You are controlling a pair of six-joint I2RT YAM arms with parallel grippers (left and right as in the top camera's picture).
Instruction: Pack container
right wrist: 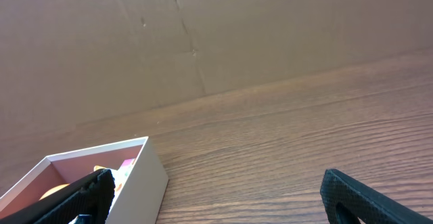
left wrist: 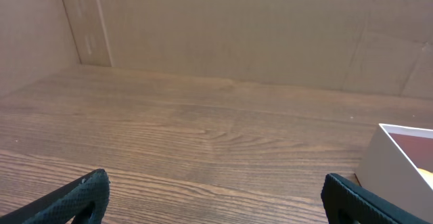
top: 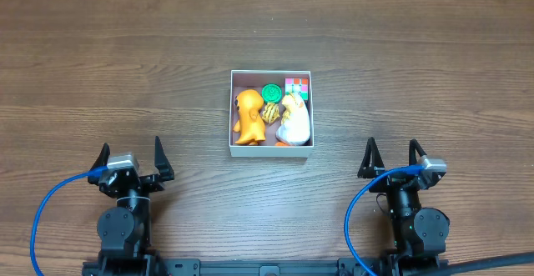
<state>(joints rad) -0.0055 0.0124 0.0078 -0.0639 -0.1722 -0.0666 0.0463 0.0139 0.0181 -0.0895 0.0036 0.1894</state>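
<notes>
The container [top: 231, 109], a shallow square white-walled box with a pinkish-brown floor, sits at the table's middle. It holds an orange toy [top: 247, 116], a white duck-like toy [top: 294, 119], a green round piece [top: 271, 92], a small yellow striped toy [top: 269, 112] and a multicoloured cube [top: 296, 85]. My left gripper [top: 132, 161] is open and empty, near the front left, well clear of the box. My right gripper [top: 390, 158] is open and empty at the front right. The box's corner shows in the left wrist view [left wrist: 389, 160] and the right wrist view [right wrist: 145, 176].
Bare wooden tabletop lies all round the box. Brown cardboard walls [left wrist: 223, 28] stand behind the table in both wrist views. Blue cables [top: 50, 205] loop from each gripper at the front edge.
</notes>
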